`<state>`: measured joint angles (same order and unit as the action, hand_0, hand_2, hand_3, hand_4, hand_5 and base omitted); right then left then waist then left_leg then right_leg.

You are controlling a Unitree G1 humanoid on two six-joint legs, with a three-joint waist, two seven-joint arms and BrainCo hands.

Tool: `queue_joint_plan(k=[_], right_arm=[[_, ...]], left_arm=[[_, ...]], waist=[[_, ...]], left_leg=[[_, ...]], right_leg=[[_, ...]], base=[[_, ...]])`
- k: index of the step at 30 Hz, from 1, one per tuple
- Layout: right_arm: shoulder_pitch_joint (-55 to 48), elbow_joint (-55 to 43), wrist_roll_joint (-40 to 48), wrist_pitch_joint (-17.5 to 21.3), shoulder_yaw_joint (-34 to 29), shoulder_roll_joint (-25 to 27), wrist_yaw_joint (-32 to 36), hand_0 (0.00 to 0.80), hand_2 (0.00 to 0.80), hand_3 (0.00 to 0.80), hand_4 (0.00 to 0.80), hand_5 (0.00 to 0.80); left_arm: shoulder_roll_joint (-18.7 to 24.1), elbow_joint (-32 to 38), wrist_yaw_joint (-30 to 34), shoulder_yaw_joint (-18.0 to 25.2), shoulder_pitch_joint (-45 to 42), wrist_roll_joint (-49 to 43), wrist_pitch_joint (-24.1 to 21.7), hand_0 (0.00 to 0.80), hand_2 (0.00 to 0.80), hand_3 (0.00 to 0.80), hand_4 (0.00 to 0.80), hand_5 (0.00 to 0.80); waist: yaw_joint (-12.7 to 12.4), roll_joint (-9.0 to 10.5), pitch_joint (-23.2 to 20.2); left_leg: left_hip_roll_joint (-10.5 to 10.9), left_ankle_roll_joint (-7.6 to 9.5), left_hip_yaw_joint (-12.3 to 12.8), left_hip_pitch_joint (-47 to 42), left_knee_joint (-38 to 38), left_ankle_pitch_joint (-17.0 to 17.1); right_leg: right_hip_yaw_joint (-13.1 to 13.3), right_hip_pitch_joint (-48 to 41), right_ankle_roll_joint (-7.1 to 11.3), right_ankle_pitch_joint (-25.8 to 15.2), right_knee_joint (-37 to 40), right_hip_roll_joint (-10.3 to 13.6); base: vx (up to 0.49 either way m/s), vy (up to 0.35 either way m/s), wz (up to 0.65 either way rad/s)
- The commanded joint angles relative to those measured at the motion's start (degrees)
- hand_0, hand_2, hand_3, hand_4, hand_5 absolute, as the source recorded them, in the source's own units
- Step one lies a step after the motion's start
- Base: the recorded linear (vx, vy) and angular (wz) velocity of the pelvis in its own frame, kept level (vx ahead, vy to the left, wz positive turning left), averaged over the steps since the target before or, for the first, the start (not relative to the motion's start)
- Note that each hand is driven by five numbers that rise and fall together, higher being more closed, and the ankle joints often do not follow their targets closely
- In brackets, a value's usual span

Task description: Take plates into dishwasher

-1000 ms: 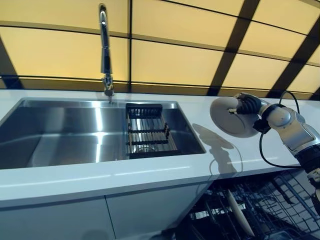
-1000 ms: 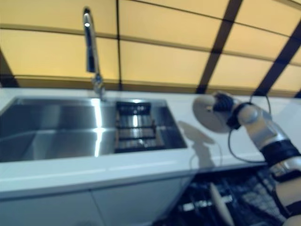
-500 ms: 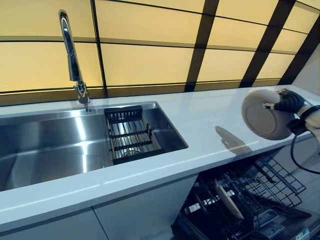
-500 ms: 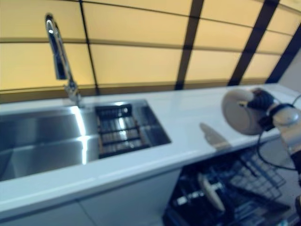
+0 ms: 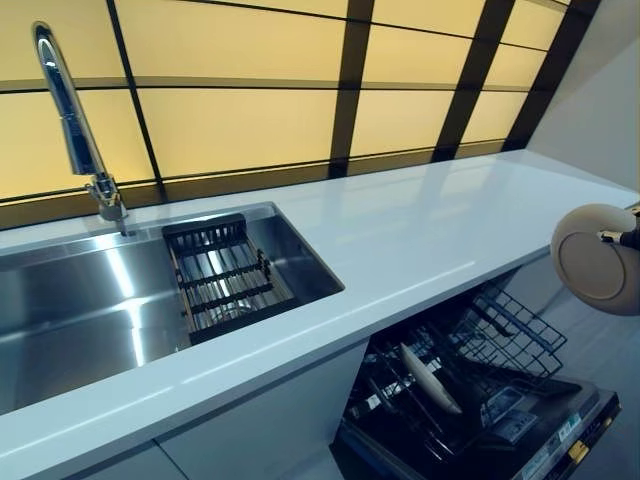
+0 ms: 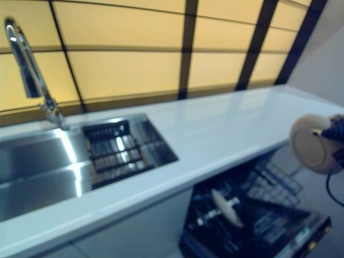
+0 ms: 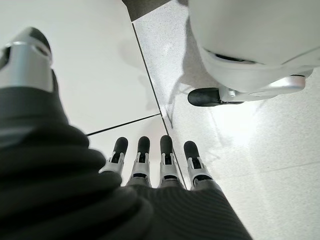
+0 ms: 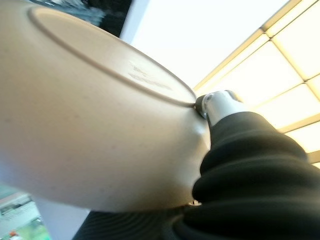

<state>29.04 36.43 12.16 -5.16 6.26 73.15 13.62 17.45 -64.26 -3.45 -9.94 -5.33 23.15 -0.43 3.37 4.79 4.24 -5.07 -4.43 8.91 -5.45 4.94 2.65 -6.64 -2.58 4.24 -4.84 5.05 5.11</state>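
A beige plate [image 5: 595,260] is held on edge at the far right, its underside facing me, out past the counter's front edge and above the open dishwasher [image 5: 470,395]. My right hand [image 6: 337,129] is shut on its rim. The right wrist view shows the plate's underside [image 8: 90,125] close up, with the thumb [image 8: 220,107] pressed on the foot ring. Another pale plate [image 5: 430,378] stands upright in the dishwasher's pulled-out wire rack [image 5: 510,335]. My left hand [image 7: 150,162] shows only in the left wrist view, hanging low beside a white cabinet with straight fingers and nothing in it.
A white countertop [image 5: 400,230] runs across the view. At its left is a steel sink [image 5: 80,300] with a tall faucet [image 5: 70,120] and a dark drain rack [image 5: 220,275]. A white cabinet front [image 5: 270,420] stands left of the dishwasher.
The camera has swung to the right. My right hand has carried the plate from over the countertop out past its front edge, above the open dishwasher.
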Motion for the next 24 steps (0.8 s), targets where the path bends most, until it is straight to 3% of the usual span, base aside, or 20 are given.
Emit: queue_joint_plan(k=[1,10,24], right_arm=[[0.3,-1.5,1.7,3.5,-3.0,1.1,0.6,0.8,0.8,0.8,0.8,0.8],[-7.6,-10.7,-1.3,3.1,-6.3,-8.5,1.0,0.8,0.8,0.8,0.8,0.8],[-8.7,-18.2,-13.1,-0.9,-0.8,-21.2,1.4,0.8,0.8,0.8,0.8,0.8]], left_arm=[[1.7,-3.1,0.3,1.1,2.7,-3.3,-0.9,0.0,0.0,0.0,0.0,0.0],[0.9,-2.8,0.1,2.1,2.8,-3.9,-1.1,0.0,0.0,0.0,0.0,0.0],[-0.6,-1.0,0.0,2.8,3.0,-3.8,-0.6,0.0,0.0,0.0,0.0,0.0]], waist=[[-0.8,2.55,-0.5],[0.2,1.36,0.3],[-0.3,-0.8,2.0]], left_leg=[[1.4,2.26,0.3,-1.2,0.1,-2.1],[1.1,2.16,0.6,-1.0,0.1,-1.9],[1.1,1.97,-0.6,0.1,0.1,-1.2]], right_leg=[[-0.4,-0.9,3.27,-0.9,-1.6,1.7],[0.4,-0.5,3.02,-0.9,-1.3,1.6],[0.0,-0.1,2.38,-0.5,-1.5,1.9]], base=[[-0.006,-0.032,-0.03],[-0.008,-0.035,-0.07],[-0.002,-0.003,-0.01]])
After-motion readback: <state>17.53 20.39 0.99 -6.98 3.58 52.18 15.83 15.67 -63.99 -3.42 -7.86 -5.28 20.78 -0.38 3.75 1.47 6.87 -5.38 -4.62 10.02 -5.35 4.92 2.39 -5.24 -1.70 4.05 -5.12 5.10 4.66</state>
